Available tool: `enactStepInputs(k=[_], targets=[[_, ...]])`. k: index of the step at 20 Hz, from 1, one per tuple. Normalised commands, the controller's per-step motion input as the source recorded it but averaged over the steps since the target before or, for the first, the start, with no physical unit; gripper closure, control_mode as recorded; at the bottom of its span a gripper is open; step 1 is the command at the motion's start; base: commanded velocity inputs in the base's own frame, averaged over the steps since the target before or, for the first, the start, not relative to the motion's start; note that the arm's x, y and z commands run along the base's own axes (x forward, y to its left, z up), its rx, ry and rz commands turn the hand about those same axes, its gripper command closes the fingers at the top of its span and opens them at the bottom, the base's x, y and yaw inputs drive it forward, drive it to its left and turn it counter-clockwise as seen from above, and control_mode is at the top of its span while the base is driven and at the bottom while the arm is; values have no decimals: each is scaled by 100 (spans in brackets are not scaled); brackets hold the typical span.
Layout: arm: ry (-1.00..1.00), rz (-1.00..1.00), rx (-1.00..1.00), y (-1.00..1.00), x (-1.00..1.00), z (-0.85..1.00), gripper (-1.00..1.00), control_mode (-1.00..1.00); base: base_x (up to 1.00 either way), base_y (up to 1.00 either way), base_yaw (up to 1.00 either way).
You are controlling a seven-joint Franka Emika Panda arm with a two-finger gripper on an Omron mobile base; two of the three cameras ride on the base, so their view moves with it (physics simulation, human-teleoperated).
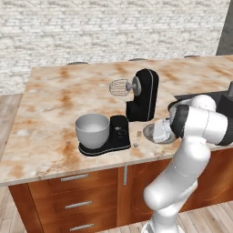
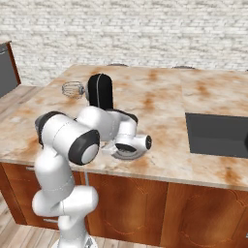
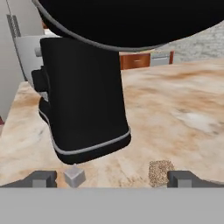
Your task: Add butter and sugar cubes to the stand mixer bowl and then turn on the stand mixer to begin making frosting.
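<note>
Over on the left of the left base view, the stand mixer bowl [image 1: 92, 130] sits upright on the flat front of the stand mixer [image 1: 136, 100], silver-grey and deep, with its mouth open to the ceiling. Moving right, the mixer's black neck rises behind the bowl and its rounded head is tilted back, so the wire whisk [image 1: 119, 87] hangs in the air well above and behind the bowl rather than inside it. Just right of the mixer base, on the marble counter [image 1: 50, 109], lie two little pieces: a small grey cube [image 1: 135, 144] near the counter's front edge and a brownish speckled cube [image 1: 139, 134] a touch further back. Next along comes a flat grey plate [image 1: 150, 132], partly hidden behind the arm's white wrist. Down low in the hand view, the gripper [image 3: 113, 178] is right at counter level with its jaws spread wide and nothing between them; the left fingertip [image 3: 43, 178] sits just beside the grey cube, the right one just beside the brownish cube, and the mixer's black neck looms straight ahead. Far right in the right base view, a dark sink [image 2: 218, 134] is set into the counter.
</note>
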Motion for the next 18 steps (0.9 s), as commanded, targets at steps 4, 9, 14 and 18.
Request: enactStepInputs(k=[4,9,14,18], targets=[[-2,2,0,1,27,-22,-100,-100,0,0,0],[0,2,1,0,34,-14,-100,-100,0,0,0],[0,2,0,10,32,-13,-100,-100,0,0,0],[0,3,0,23,24,-13,-100,-100,0,0,0]])
